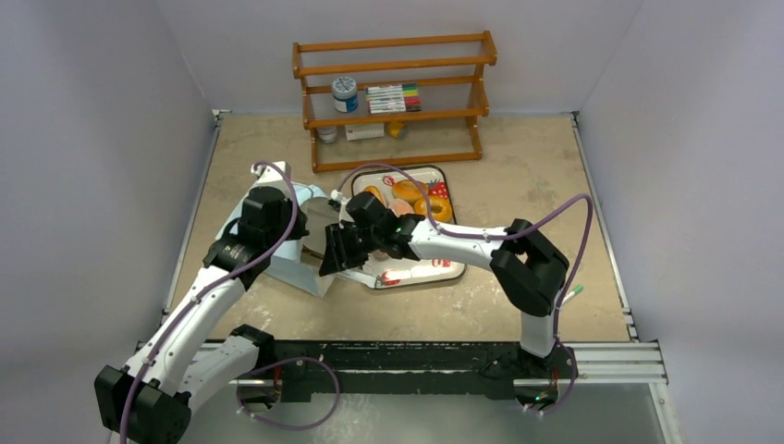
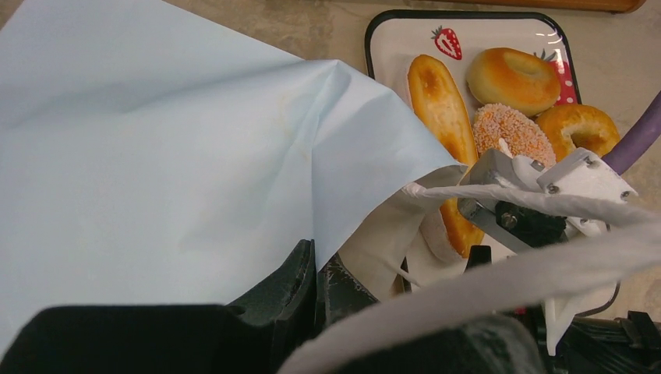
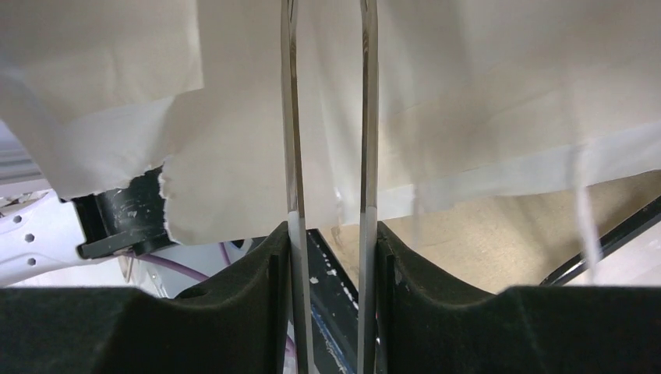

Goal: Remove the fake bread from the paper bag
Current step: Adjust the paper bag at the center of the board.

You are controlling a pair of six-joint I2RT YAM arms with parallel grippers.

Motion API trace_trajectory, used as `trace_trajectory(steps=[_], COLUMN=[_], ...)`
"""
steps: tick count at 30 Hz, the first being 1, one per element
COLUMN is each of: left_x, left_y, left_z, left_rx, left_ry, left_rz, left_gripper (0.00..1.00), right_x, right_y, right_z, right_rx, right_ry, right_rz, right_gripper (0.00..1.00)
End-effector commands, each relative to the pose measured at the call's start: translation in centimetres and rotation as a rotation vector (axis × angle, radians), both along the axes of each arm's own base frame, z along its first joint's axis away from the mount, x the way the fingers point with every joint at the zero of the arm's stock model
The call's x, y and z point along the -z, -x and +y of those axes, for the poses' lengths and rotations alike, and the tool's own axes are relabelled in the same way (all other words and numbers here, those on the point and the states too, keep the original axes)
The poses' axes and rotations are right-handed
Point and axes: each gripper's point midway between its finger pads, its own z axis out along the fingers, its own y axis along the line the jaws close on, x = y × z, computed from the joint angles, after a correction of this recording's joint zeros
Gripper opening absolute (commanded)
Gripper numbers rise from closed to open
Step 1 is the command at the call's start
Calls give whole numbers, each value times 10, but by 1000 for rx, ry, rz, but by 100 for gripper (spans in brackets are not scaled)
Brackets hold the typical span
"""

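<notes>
The light blue paper bag (image 1: 300, 270) lies on its side, its mouth facing the tray. My left gripper (image 2: 319, 269) is shut on the bag's upper edge (image 2: 156, 140) and holds the mouth up. My right gripper (image 1: 337, 252) reaches into the mouth; its fingers (image 3: 290, 117) stand a little apart, open, with only the bag's white inside (image 3: 468, 93) around them. The fake bread lies on the tray: a long golden loaf (image 2: 440, 101), a pale ring (image 2: 512, 78), a pinkish speckled piece (image 2: 510, 131) and an orange ring (image 2: 577, 128). No bread shows inside the bag.
The strawberry-print white tray (image 1: 414, 276) sits just right of the bag, under my right forearm. A wooden rack (image 1: 393, 97) with a jar and markers stands at the back. Grey walls close in the table on the left, right and back.
</notes>
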Motion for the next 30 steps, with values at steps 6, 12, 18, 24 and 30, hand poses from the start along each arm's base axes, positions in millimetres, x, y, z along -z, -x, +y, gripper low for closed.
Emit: trace_trajectory(steps=[6,12,18,24,30], left_x=[-12,-13,-6,-6,-3], left_y=[-19,-21,-18,-14,-13], left_z=[-22,-24,-31,-31,-29], left_rx=[57,74,120,144,166], left_ry=[73,70,62,39,-4], left_rz=[-78,-85,-59,-52,-29], left_gripper=[0,0,0,0,0], right_x=[-7,1,3,-7,-12], right_y=[-9,-29,-45,-59,-66], right_z=[5,4,16,34,51], right_rx=[-40,-25,-29,-56,-100], right_ry=[-61,-46,-67,-92,-117], right_rz=[35,52,97,104,87], right_gripper=[41,41,42,42,42])
